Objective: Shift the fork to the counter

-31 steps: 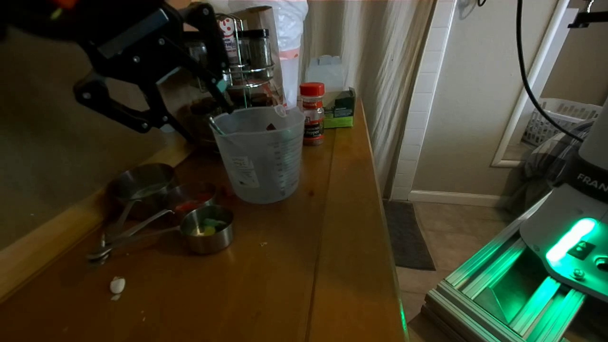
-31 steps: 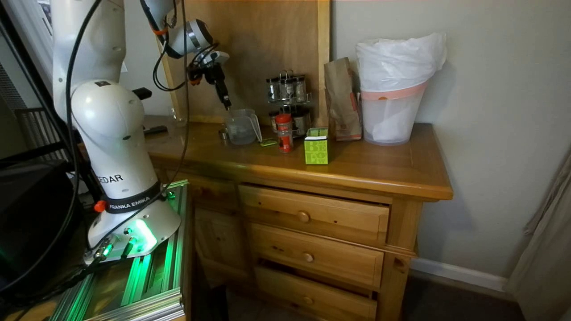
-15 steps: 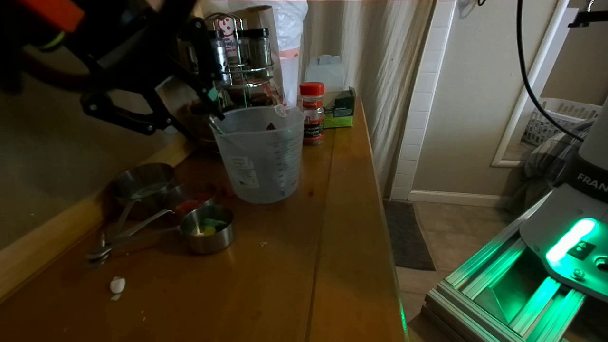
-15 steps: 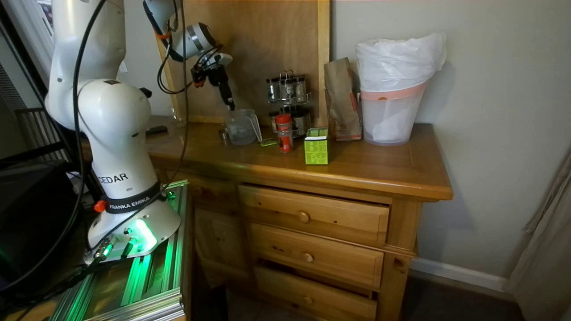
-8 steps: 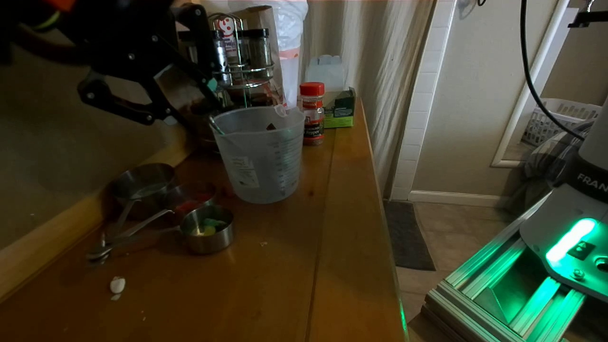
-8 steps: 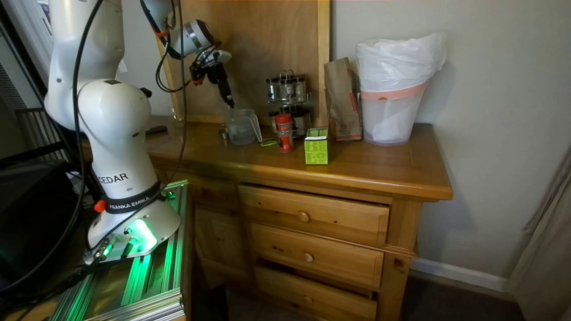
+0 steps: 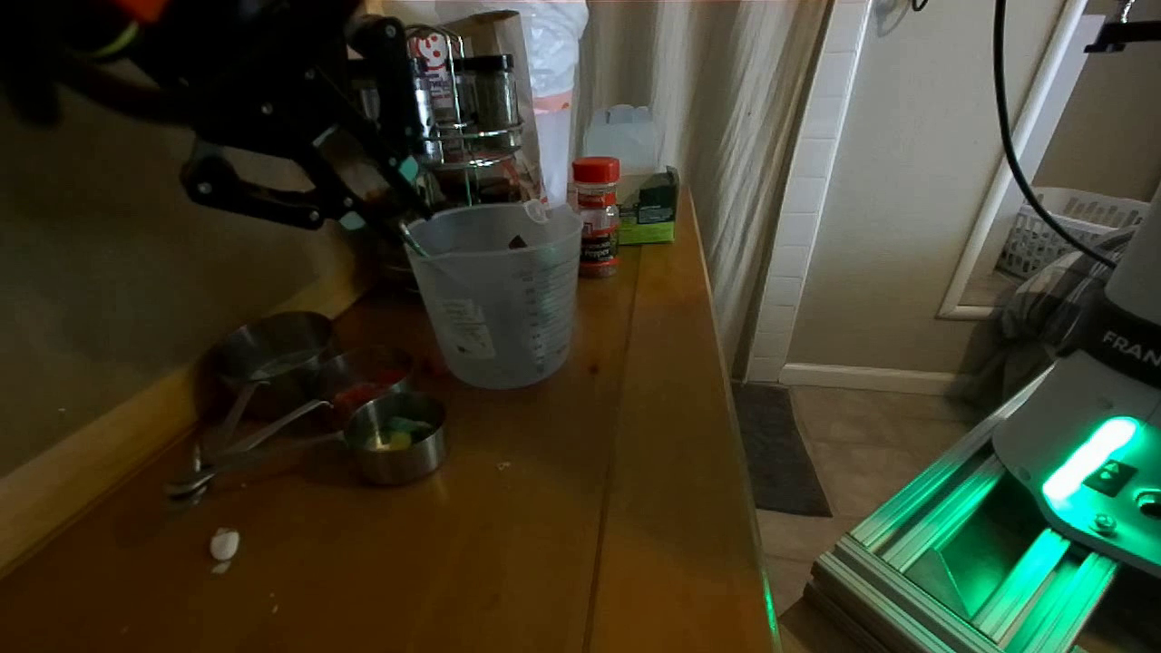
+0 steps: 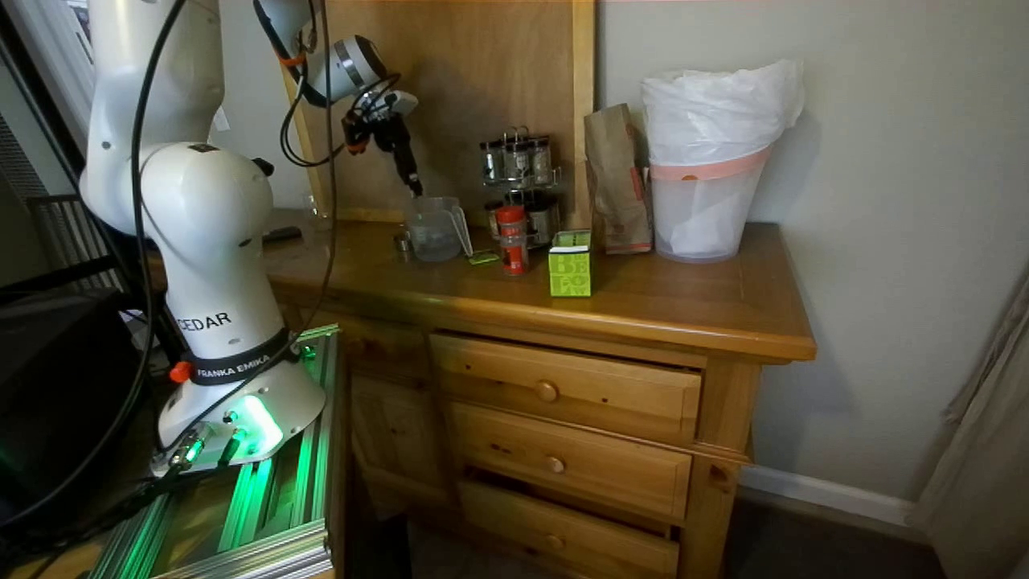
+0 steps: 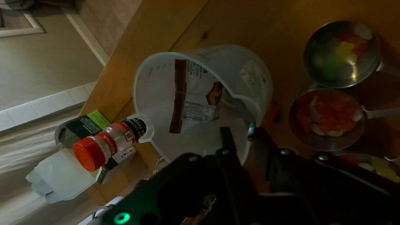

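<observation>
Now jaws parted; fork (image 9: pixel 249 124) btwn

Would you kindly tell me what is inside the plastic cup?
The wrist view shows a brown-and-white packet and the fork in the plastic cup. The fork's tines cannot be made out, and the gripper hides part of the interior.

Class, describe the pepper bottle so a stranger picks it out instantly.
Find the brown wooden counter. On it, between the translucent measuring cup and the green box, stands the bottle. Its red cap sets it apart from the dark-lidded jars.
</observation>
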Controlling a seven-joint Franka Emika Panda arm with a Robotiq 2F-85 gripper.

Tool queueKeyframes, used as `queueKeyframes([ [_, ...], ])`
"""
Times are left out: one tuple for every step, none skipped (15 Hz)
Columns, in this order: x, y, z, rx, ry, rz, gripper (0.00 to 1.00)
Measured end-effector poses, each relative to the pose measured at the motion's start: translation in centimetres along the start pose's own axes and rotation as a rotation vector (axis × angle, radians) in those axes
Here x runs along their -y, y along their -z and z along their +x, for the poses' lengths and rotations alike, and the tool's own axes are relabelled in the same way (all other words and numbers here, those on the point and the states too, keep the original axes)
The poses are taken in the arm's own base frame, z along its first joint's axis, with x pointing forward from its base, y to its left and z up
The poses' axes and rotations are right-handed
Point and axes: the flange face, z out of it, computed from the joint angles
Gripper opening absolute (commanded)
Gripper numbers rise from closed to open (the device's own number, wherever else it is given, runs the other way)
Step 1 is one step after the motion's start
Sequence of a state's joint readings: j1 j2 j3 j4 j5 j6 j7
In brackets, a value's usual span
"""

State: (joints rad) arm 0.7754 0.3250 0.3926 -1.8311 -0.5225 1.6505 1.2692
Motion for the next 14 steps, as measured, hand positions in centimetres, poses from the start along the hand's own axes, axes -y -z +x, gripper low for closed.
queueKeyframes([
  [0.0,0.0,-0.1,0.005,0.006,-0.002,0.00],
  [0.0,0.0,-0.2,0.011,0.014,-0.002,0.00],
  [0.0,0.0,-0.3,0.018,0.020,-0.001,0.02],
  [0.0,-0.1,-0.4,0.027,0.026,-0.003,0.02],
  [0.0,-0.1,-0.5,0.036,0.031,-0.004,0.01],
  [0.0,0.0,-0.6,0.044,0.036,-0.001,0.02],
  [-0.1,0.1,-0.7,0.050,0.041,0.002,0.02],
  [-0.3,0.4,-0.7,0.052,0.043,0.008,0.02],
  [-0.6,0.9,-0.7,0.052,0.044,0.016,0.02],
  [-1.1,1.5,-0.6,0.049,0.039,0.026,0.02],
  [-1.8,2.2,-0.5,0.042,0.030,0.036,0.02],
  [-2.6,3.0,-0.4,0.033,0.019,0.044,0.02],
  [-3.6,3.9,-0.3,0.022,0.005,0.052,0.02],
  [-4.7,4.8,-0.3,0.010,-0.010,0.057,0.02],
])
